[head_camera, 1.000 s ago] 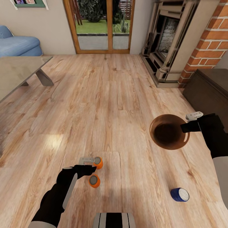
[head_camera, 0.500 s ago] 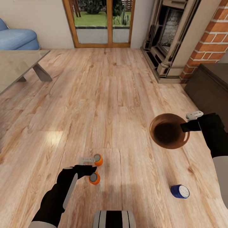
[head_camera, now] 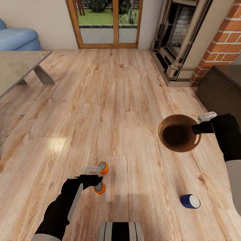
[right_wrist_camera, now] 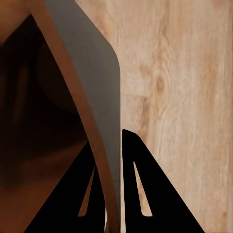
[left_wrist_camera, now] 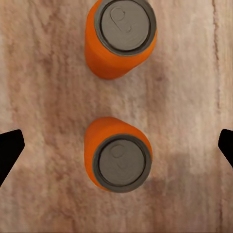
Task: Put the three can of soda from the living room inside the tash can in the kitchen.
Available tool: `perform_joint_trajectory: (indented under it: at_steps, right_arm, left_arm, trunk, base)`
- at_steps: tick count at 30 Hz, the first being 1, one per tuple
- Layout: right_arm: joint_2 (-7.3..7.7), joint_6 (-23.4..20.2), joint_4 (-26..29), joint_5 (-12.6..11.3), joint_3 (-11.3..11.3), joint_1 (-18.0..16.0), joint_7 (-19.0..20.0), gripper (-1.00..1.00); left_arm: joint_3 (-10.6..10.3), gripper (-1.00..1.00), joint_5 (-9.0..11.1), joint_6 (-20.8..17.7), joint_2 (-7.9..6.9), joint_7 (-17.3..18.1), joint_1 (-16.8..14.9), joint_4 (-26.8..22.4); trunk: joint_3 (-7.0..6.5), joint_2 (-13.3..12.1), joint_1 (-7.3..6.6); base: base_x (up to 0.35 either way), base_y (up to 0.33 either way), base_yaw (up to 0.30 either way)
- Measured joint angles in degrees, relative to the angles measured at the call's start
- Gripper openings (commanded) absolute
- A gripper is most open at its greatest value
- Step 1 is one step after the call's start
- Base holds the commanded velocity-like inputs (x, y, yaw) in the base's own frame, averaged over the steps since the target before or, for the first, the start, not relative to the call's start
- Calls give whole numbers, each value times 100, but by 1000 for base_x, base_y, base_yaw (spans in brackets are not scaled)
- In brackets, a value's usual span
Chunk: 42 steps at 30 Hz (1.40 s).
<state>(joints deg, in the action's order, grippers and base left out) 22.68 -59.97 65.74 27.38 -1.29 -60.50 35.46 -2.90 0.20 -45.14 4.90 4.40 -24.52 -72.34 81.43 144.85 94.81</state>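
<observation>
Two orange cans of soda stand upright on the wood floor, one (head_camera: pixel 103 167) just beyond the other (head_camera: pixel 99 187). My left gripper (head_camera: pixel 95 178) hovers over them, open. In the left wrist view its wide-spread tips (left_wrist_camera: pixel 9 150) flank the nearer orange can (left_wrist_camera: pixel 120 156), with the farther can (left_wrist_camera: pixel 121 36) beyond. A blue can of soda (head_camera: pixel 190 201) stands upright at the lower right. The copper-brown tash can (head_camera: pixel 179 133) is at the right, and my right gripper (head_camera: pixel 198 128) is shut on its rim (right_wrist_camera: pixel 85 111). I cannot tell whether it rests on the floor.
This is the living room: a grey low table (head_camera: pixel 20 68) and blue sofa (head_camera: pixel 18 38) at the left, a glass door (head_camera: pixel 107 21) ahead, a fireplace (head_camera: pixel 179 36) with brick wall and a dark low cabinet (head_camera: pixel 222 87) at the right.
The head view has tilted, shifting the whole picture upward. My right gripper and the tash can have moved slightly farther away. The left gripper now sits closer over the nearer orange can.
</observation>
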Motion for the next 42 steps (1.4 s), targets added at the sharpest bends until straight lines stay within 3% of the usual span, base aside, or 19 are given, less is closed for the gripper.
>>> perform_joint_trajectory:
  at_steps: [18, 26, 30, 42]
  right_arm:
    - [-20, -1, -2, 7, 8, -19, 1, -100]
    - [-15, 1, -1, 5, 18, -21, 0, -100]
    - [-4, 1, -1, 0, 192, -21, 1, -100]
    - [0, -1, -3, -11, 268, -10, 3, -100]
  left_arm:
    - [0, 100, -12, 1, 37, 0, 0, 9]
    - [0, 100, -5, 4, 37, 0, 0, 9]
    - [-7, 100, -10, -8, 37, 0, 0, 9]
    - [-17, 100, 14, 5, 37, 0, 1, 7]
  trunk:
    - [431, 24, 47]
    - [449, 25, 46]
    - [458, 25, 46]
    - [521, 27, 52]
  base:
    - [0, 0, 0]
    - [1, 0, 0]
    - [108, 0, 0]
    - [16, 0, 0]
